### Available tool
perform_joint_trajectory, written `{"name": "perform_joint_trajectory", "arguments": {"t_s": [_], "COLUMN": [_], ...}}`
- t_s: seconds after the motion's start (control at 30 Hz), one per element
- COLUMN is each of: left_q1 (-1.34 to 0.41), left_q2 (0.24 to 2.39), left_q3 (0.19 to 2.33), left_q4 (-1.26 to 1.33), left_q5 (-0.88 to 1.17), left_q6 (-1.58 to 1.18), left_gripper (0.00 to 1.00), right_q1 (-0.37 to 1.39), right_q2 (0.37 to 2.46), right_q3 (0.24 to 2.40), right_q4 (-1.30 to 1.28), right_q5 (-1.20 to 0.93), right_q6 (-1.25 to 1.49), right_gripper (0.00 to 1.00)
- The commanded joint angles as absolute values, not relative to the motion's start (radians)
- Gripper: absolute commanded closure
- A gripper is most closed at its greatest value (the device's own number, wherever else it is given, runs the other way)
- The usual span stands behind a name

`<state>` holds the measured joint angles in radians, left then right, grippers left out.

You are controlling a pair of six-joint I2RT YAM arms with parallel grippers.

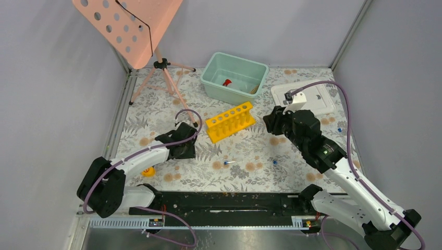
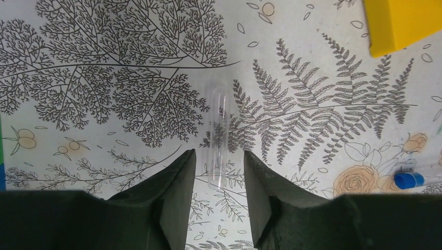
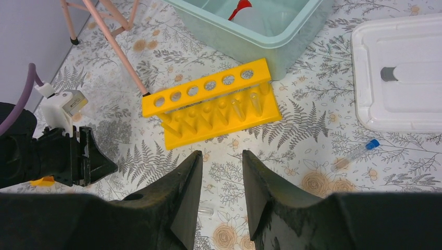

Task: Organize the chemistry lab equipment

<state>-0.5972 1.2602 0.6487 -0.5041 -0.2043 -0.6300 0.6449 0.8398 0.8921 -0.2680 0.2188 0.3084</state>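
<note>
A clear tube (image 2: 217,135) lies on the floral mat, its near end between the fingers of my left gripper (image 2: 219,161). The jaws are open, with a gap on each side of the tube. In the top view this gripper (image 1: 187,148) is low, left of the yellow test-tube rack (image 1: 230,121). My right gripper (image 3: 221,161) hovers open and empty near the rack (image 3: 211,112), which holds two clear tubes (image 3: 246,107). Blue-capped tubes lie loose on the mat (image 1: 231,162) (image 1: 274,162) (image 3: 357,153). The red-capped bottle (image 1: 227,82) sits in the teal bin (image 1: 250,70).
A white lid (image 1: 302,97) lies at the back right beside the bin. The pink perforated stand (image 1: 130,26) on its tripod occupies the back left. A small yellow piece (image 1: 149,172) sits by the left arm. Grey walls close in both sides.
</note>
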Motion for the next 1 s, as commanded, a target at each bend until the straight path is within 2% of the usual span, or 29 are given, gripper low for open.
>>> {"name": "perform_joint_trajectory", "arguments": {"t_s": [0.0,0.3,0.47,0.7,0.97], "left_q1": [-0.589,-0.586,-0.586,-0.586,-0.589], "left_q2": [1.283,1.323,1.341,1.286,1.182], "left_q3": [0.637,0.618,0.614,0.613,0.627], "left_q4": [-0.442,-0.419,-0.415,-0.414,-0.41], "left_q5": [-0.192,-0.187,-0.182,-0.148,-0.051], "left_q6": [-0.639,-0.666,-0.681,-0.658,-0.628], "left_gripper": [0.61,0.64,0.69,0.8,0.84], "right_q1": [0.651,0.651,0.652,0.651,0.652], "right_q2": [0.824,0.832,0.84,0.839,0.872], "right_q3": [0.899,0.906,0.912,0.915,0.932], "right_q4": [-0.272,-0.274,-0.273,-0.276,-0.288], "right_q5": [0.227,0.218,0.217,0.192,0.088], "right_q6": [0.298,0.31,0.31,0.332,0.411], "right_gripper": [0.59,0.59,0.59,0.59,0.59]}}
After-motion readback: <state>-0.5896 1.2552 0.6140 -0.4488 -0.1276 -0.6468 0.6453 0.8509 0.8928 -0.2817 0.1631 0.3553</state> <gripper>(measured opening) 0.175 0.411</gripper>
